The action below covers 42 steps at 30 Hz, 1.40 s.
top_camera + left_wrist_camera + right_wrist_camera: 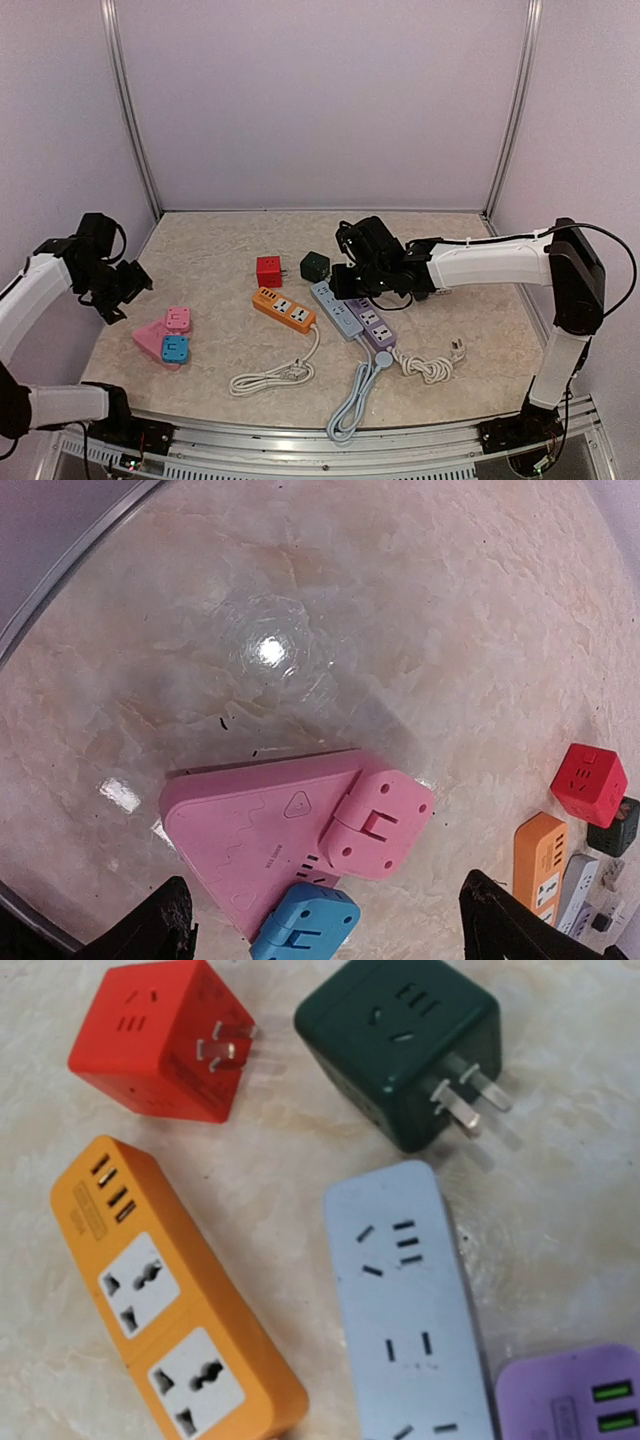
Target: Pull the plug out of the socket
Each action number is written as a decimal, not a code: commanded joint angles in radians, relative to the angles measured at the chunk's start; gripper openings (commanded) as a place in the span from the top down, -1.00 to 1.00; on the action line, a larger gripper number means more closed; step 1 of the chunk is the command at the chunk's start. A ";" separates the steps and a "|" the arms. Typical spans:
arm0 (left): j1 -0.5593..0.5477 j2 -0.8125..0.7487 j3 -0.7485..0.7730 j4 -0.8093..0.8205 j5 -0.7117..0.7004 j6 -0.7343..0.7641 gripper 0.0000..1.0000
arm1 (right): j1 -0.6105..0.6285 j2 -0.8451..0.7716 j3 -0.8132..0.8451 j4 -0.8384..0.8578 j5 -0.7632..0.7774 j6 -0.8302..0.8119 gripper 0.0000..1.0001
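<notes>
A pink triangular socket (148, 337) lies at the left of the table, with a pink plug (178, 318) and a blue plug (174, 348) seated in it. In the left wrist view the socket (250, 830), the pink plug (380, 825) and the blue plug (305, 925) lie between my left fingertips (165, 925). My left gripper (125, 290) is open, above the socket and not touching it. My right gripper (350, 275) hovers over the power strips at mid-table. Its fingers do not show in the right wrist view.
A red cube adapter (268, 271) and a dark green cube adapter (315, 265) lie loose at centre. An orange strip (283, 309), a light blue strip (335, 309) and a purple strip (372, 322) lie side by side, their cables (270, 378) coiled toward the near edge.
</notes>
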 commanded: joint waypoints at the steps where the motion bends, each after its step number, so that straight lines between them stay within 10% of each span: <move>1: 0.086 -0.046 -0.006 -0.073 -0.036 -0.107 -0.76 | 0.008 0.009 0.019 0.012 -0.012 -0.029 0.70; 9: 0.395 0.067 -0.131 -0.071 0.156 -0.291 -0.31 | 0.008 -0.031 -0.033 0.028 0.005 -0.020 0.70; 24: 0.400 0.244 -0.139 0.091 0.222 -0.490 -0.14 | 0.009 -0.048 -0.041 0.021 0.022 -0.024 0.70; 42: -0.060 0.330 -0.132 0.183 0.216 -0.737 -0.11 | 0.008 0.000 0.006 0.021 -0.002 -0.015 0.70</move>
